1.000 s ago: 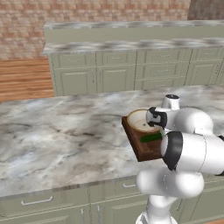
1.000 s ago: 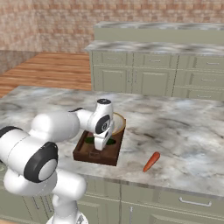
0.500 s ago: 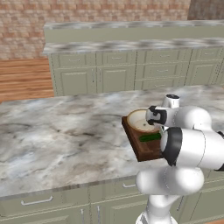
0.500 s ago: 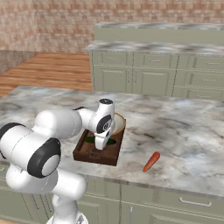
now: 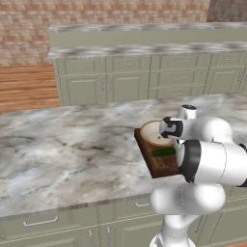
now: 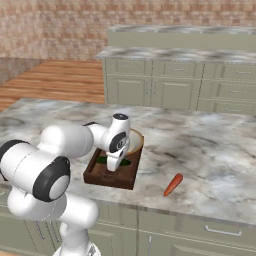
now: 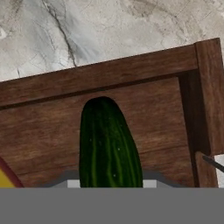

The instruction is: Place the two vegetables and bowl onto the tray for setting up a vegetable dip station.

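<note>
Left base view: lying right of centre on the grey-veined marble counter (image 5: 72,154), a dark brown rectangular wooden tray with a low raised rim (image 5: 153,165), carrying a round tan-rimmed bowl with a cream inside (image 5: 153,133) at its far end and a slender dark green cucumber stick (image 5: 164,152) just in front of the bowl. Bending over the tray from the lower right, the white arm with dark joints, hiding the tray's right side.

Right base view: sitting at centre-left, the same tray, with the arm folding across it from the lower left and its wrist pointing down above the cucumber stick. Resting apart on the bare counter, right of the tray and well off it, a slender orange-red carrot stick (image 6: 172,184), tapering toward the lower left.

Hand view: filling the lower centre, the glossy, faintly striped cucumber stick on smooth wood grain, rounded tip pointing up. Fingertips hidden; cannot tell whether the two-finger gripper (image 6: 113,165) is parted or clamped.
</note>
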